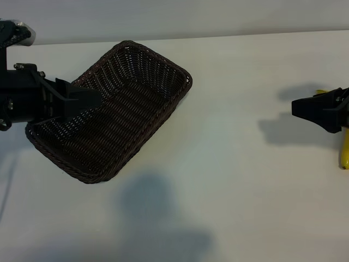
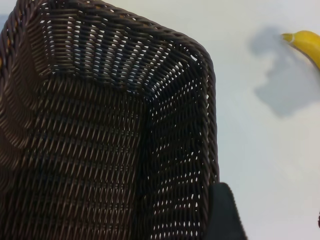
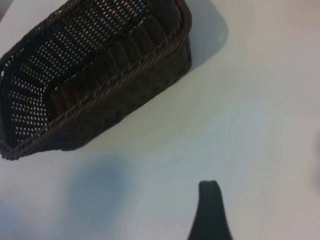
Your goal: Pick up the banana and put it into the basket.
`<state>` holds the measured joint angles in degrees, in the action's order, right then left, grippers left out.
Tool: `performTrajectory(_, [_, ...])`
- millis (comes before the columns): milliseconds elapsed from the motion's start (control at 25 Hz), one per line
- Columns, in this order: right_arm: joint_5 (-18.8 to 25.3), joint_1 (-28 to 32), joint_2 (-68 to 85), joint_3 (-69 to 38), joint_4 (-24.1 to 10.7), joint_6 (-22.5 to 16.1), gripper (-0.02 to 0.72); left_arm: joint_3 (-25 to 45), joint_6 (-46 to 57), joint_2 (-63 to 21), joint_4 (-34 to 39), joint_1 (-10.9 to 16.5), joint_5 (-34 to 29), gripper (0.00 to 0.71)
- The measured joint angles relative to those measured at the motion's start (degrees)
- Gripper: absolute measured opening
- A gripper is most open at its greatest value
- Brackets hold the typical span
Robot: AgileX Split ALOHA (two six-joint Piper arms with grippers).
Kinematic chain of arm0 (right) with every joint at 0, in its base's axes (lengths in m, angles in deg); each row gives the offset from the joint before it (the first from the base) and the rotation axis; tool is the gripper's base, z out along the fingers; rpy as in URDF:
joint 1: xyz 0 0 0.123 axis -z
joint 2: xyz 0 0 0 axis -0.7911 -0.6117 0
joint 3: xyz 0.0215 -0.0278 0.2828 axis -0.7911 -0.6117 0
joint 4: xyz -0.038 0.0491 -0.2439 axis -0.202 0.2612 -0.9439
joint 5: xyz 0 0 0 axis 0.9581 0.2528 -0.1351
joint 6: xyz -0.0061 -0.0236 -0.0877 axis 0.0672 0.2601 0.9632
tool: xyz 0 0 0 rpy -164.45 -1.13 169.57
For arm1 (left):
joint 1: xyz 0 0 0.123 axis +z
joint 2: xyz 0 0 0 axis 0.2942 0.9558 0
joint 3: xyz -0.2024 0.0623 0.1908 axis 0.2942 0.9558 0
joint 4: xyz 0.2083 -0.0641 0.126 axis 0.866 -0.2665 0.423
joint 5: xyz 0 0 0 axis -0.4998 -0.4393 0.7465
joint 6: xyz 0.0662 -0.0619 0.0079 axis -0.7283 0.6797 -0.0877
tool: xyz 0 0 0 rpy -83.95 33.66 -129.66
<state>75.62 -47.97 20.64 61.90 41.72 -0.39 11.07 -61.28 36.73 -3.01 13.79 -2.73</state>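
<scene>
The dark brown wicker basket lies at an angle on the left half of the white table. My left gripper reaches over the basket's left end with its jaws open. One of its fingers hangs above the basket, and the other is hidden. The yellow banana lies at the far right edge, mostly covered by my right gripper, which hangs over it, open, pointing towards the basket. One tip of the banana shows in the left wrist view. The right wrist view holds one finger, the basket, no banana.
A wide stretch of bare white table separates the basket from the banana. Soft arm shadows fall on it near the front and beside the right gripper. The table's far edge runs along the back.
</scene>
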Motion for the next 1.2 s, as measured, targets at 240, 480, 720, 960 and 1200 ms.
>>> performTrajectory(240, [0.0, 0.0, 0.0, 0.0, 0.0, 0.0, 0.543, 0.0, 0.0, 0.0, 0.0, 0.0, 0.05, 0.483])
performTrajectory(480, [0.0, 0.0, 0.0, 0.0, 0.0, 0.0, 0.543, 0.0, 0.0, 0.0, 0.0, 0.0, 0.22, 0.483])
performTrajectory(720, [0.0, 0.0, 0.0, 0.0, 0.0, 0.0, 0.543, 0.0, 0.0, 0.0, 0.0, 0.0, 0.22, 0.483])
performTrajectory(960, [0.0, 0.0, 0.0, 0.0, 0.0, 0.0, 0.543, 0.0, 0.0, 0.0, 0.0, 0.0, 0.78, 0.483])
performTrajectory(1200, [0.0, 0.0, 0.0, 0.0, 0.05, 0.0, 0.543, 0.0, 0.13, 0.0, 0.0, 0.0, 1.29, 0.483])
